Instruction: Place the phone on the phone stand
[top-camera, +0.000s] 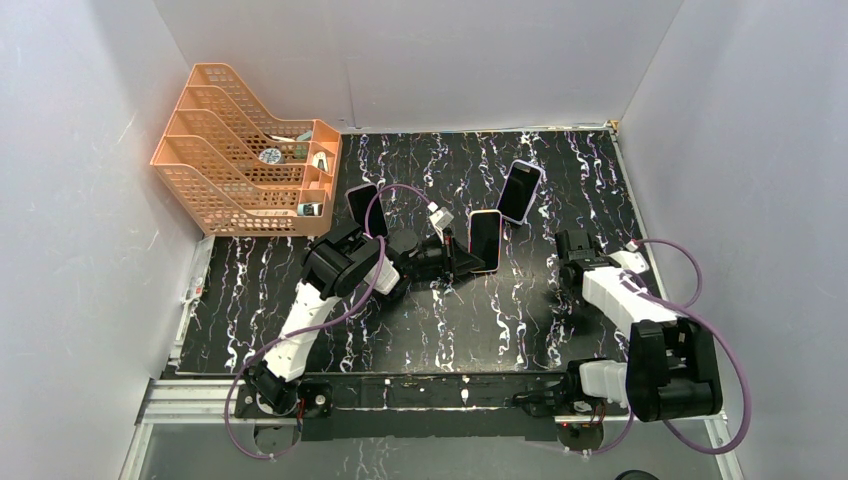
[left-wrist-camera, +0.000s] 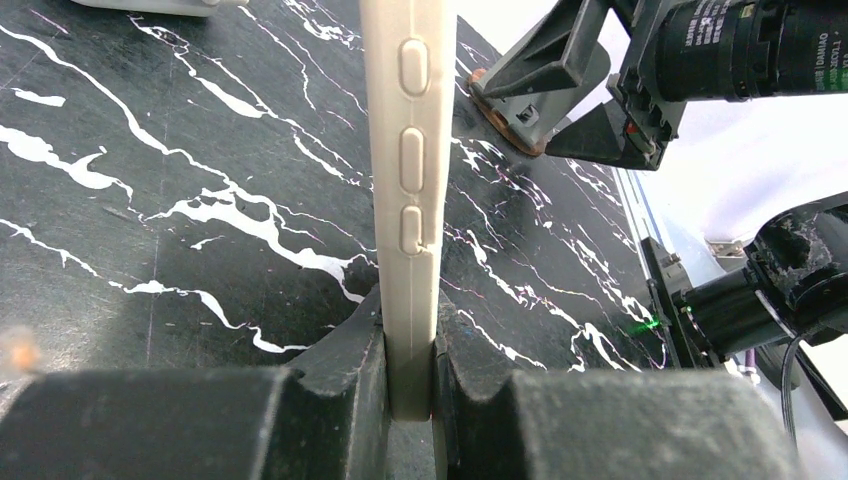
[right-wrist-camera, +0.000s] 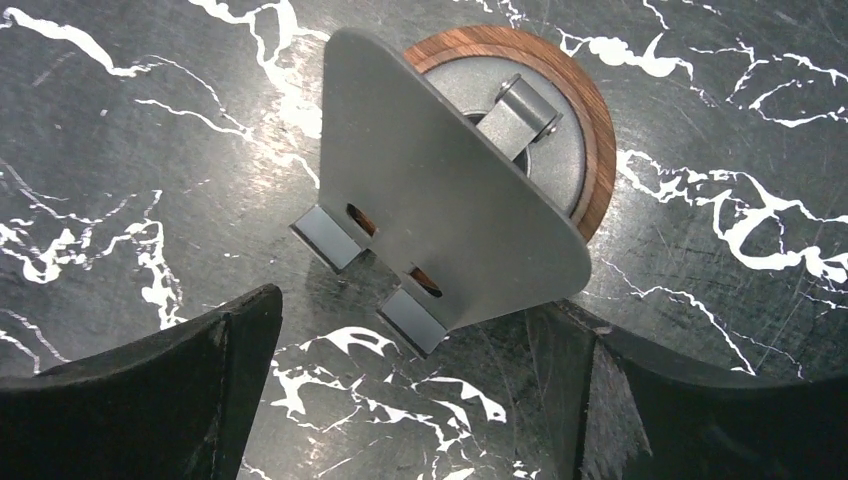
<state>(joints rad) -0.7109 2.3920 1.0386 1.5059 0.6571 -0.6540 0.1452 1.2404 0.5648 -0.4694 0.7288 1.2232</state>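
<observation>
Plain pale walls enclose a black, white-veined tabletop, lit evenly, seemingly from above.

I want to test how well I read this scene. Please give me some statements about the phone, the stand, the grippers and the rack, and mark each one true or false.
1. The left gripper is shut on the edge of a phone in a pale case. True.
2. The phone stand has a round base with a wooden rim. True.
3. The right gripper is clamped on the phone stand. False: its fingers stand open, one on each side of the stand.
4. The phone rests on the phone stand. False: the stand's plate is bare, and the phone is in the left gripper.
5. The orange rack stands at the far right corner. False: it stands at the far left corner.
</observation>
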